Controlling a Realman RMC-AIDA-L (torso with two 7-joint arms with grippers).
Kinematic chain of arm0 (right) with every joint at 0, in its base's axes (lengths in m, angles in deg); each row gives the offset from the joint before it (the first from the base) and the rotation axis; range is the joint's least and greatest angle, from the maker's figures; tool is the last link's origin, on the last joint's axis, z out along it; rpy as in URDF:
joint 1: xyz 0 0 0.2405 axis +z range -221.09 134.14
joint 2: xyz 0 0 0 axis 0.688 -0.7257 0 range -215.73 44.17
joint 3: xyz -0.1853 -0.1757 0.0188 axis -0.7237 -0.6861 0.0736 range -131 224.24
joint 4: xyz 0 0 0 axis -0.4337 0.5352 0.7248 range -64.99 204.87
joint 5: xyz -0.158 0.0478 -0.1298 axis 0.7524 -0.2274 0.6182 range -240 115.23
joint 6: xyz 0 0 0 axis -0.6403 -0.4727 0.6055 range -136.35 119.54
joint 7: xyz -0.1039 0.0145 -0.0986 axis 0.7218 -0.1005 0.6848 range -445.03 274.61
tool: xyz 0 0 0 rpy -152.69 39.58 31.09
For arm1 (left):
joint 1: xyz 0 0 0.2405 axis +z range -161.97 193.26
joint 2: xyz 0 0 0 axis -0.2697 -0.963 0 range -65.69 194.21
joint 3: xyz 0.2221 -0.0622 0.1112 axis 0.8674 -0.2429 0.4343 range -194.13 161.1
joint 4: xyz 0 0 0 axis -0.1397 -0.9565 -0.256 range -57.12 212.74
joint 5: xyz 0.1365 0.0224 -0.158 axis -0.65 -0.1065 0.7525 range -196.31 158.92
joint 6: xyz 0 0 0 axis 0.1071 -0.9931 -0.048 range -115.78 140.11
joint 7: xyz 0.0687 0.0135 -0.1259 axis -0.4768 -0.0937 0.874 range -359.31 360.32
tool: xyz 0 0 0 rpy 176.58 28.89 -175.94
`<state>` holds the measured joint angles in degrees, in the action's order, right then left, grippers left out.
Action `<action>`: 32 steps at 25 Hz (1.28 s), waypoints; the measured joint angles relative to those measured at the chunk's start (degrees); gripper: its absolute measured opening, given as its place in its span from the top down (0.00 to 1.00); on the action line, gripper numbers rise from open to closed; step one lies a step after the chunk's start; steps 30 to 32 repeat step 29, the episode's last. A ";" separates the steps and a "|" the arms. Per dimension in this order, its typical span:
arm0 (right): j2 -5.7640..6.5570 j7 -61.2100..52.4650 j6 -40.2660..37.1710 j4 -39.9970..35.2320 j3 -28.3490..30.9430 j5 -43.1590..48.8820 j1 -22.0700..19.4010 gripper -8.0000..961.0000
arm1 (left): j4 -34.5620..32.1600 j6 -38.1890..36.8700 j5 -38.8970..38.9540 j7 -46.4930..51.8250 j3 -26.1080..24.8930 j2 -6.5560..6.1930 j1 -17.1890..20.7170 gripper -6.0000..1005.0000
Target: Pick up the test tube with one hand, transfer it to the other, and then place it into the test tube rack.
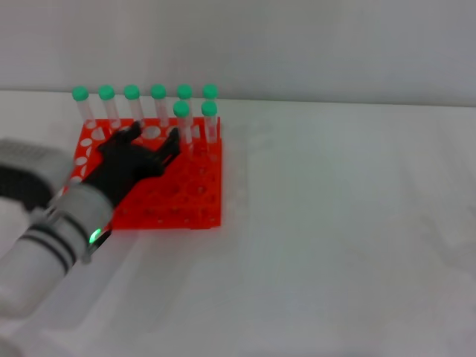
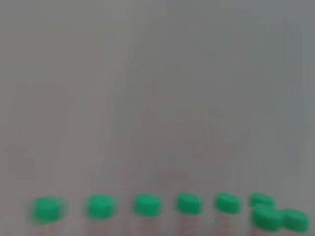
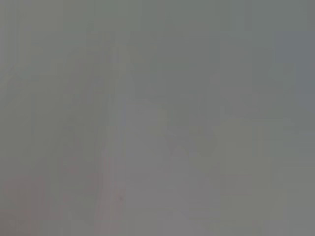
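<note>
Reaching in from the near left edge of the head view, the left arm's silver-white wrist (image 1: 71,223) with its black bands and small green light slants up over the white bench (image 1: 335,245) toward the rack. The left gripper (image 1: 156,145) hovers above the middle of the orange-red rack (image 1: 186,204), its fingers (image 1: 172,143) spread apart and holding nothing, pointing toward the back rows.

Just beyond the fingertips stand two green-capped tubes in the second row, and the nearer of them, the test tube (image 1: 181,123), sits upright in a hole close beside the right-hand finger. It appears to be the one just placed, though the pictures cannot confirm which tube that was. Behind these, a back row of six tubes (image 1: 132,104) stands upright along the far edge of the rack.

Judging from this, the task looks almost done: every tube in sight is seated, none lies on the bench, and only pulling the arm clear seems left.

The right gripper is out of sight, and its wrist view shows only a blank grey surface.
</note>
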<state>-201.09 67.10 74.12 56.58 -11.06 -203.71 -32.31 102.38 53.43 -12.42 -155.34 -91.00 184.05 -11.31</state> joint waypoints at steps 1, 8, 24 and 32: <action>0.00 0.04 -0.10 0.00 0.11 0.00 0.00 0.09 | 0.19 3.49 1.16 -0.02 -0.26 0.01 2.91 0.51; 0.00 0.07 -0.24 0.00 0.35 0.00 0.00 0.09 | -2.24 18.47 13.41 0.00 -0.43 -0.12 12.48 0.21; 0.06 0.42 -0.62 2.89 4.24 -1.52 0.34 0.09 | -14.02 28.75 23.07 7.47 -0.08 -0.24 13.35 0.11; 0.09 0.49 -0.62 3.71 4.24 -1.52 0.35 0.09 | -13.82 28.80 22.62 7.48 0.13 -0.17 12.87 0.11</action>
